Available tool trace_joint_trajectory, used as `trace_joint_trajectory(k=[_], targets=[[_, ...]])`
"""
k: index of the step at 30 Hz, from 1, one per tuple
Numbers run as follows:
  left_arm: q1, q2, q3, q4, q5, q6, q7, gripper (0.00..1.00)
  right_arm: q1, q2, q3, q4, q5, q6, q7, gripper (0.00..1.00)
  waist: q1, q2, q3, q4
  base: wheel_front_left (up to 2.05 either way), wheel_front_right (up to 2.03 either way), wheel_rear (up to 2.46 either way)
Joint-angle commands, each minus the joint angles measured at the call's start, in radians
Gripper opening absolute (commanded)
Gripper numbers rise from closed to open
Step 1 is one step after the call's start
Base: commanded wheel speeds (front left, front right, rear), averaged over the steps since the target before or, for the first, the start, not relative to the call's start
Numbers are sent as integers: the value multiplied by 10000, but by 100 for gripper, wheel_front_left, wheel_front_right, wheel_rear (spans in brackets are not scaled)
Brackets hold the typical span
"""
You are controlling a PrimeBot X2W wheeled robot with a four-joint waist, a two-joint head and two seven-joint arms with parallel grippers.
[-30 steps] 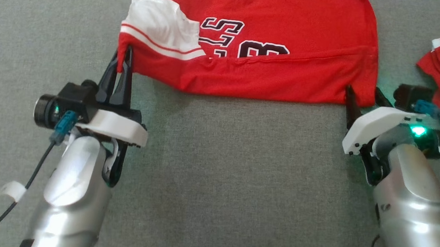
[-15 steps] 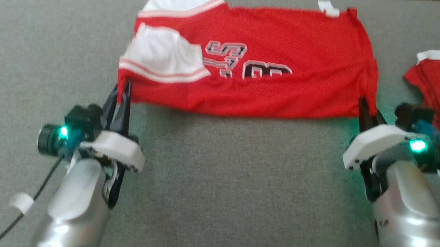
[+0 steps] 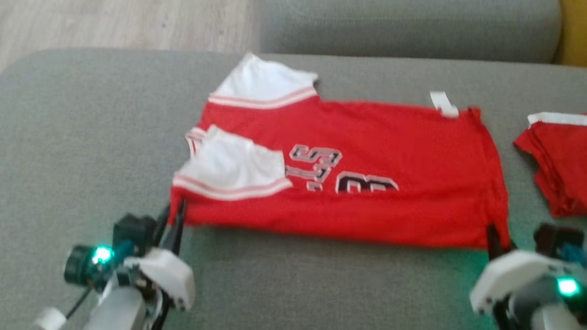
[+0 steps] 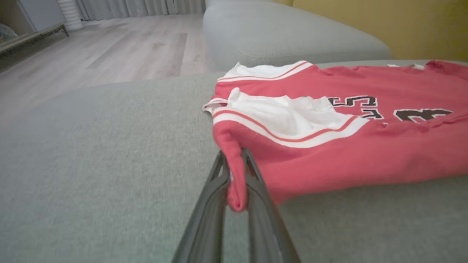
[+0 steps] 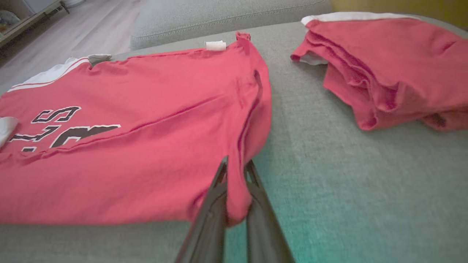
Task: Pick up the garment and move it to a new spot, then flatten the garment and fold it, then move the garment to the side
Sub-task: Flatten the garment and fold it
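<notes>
A red jersey (image 3: 379, 156) with white sleeves and black lettering lies folded in half on the grey cushion (image 3: 314, 294). My left gripper (image 3: 175, 213) is shut on the jersey's near left corner; in the left wrist view that gripper (image 4: 236, 160) pinches a fold of the red cloth (image 4: 329, 157) between its fingers. At the near right corner my right gripper (image 3: 496, 241) is shut on the fabric, and in the right wrist view its two fingers (image 5: 236, 164) squeeze the jersey's red edge (image 5: 146, 146).
A second red garment (image 3: 580, 163) lies bunched at the right of the cushion, also seen close by as a folded pile (image 5: 387, 73). A grey sofa back (image 3: 407, 21) rises behind. Wooden floor (image 3: 100, 4) lies beyond the cushion's rounded left edge.
The head camera has tilted up, so the whole scene sits lower in view. The left gripper keeps its hold, the right has closed on the cloth, and both have drawn the jersey's near edge toward me, flattening it.
</notes>
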Motion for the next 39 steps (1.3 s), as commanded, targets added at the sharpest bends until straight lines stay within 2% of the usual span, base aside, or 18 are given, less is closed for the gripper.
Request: trace_joint_trajectory(k=[1, 4, 5, 11, 18, 19, 20, 21, 23, 29, 30, 33, 36, 39], targets=[[28, 288, 187, -401, 10, -82, 88, 0, 323, -14, 54, -928, 144, -7, 312, 0, 2, -1, -179, 78, 0, 0, 0], [395, 349, 46, -740, 12, -147, 302, 0, 1210, -14, -91, -2134, 97, -7, 899, 0, 2, -1, -284, 137, 0, 0, 0], [395, 349, 46, -740, 12, -147, 302, 0, 1210, -14, -91, -2134, 97, -7, 899, 0, 2, -1, -284, 137, 0, 0, 0], [1043, 399, -21, -1592, -144, -90, 771, 0, 2615, -14, -244, -4161, 807, -7, 1778, 0, 2, -1, -311, 86, 0, 0, 0], [1404, 440, -14, -2350, -269, 90, 947, 0, 2874, -14, -423, -4456, 1484, -7, 1285, 0, 2, -1, -159, 14, 0, 0, 0], [1430, 438, -14, -2418, -285, 113, 950, 0, 2845, -14, -464, -4424, 1499, -7, 1128, 41, 2, -1, -130, 9, 0, 0, 0], [1453, 424, -7, -2479, -320, 131, 946, 4, 2814, -14, -527, -4376, 1539, -7, 973, 100, 2, -1, -102, 5, 0, 0, 0], [1469, 409, -8, -2526, -348, 147, 946, 25, 2767, -14, -547, -4357, 1557, -7, 771, 100, 2, -1, -75, 0, 0, 0, 0], [1494, 379, 30, -2614, -404, 231, 880, 100, 2630, -14, -606, -4352, 1592, -7, 294, 100, 2, -1, -22, -32, 0, 0, 0], [1389, 303, 414, -3040, -639, 617, 81, 100, 2159, -14, -130, -4668, 1738, -7, -1550, 100, 2, -1, 244, -235, 0, 0, 0], [1250, 280, 536, -3342, -742, 579, -328, 100, 2080, -14, 165, -4719, 1776, -7, -2092, 100, 2, -1, 369, -351, 0, 0, 0], [956, 284, 677, -4006, -807, 382, -692, 100, 1950, -14, 552, -4720, 1916, -7, -2721, 100, 2, -1, 641, -570, 0, 0, 0], [564, 320, 794, -4697, -848, 72, -789, 100, 1728, -14, 838, -4668, 2017, -7, -3049, 100, 2, -1, 1001, -861, 0, 0, 0], [-77, 595, 819, -5057, -760, -264, -805, 100, 1408, -14, 1102, -4655, 2087, -7, -3262, 100, 2, -1, 1451, -1250, 0, 0, 0]])
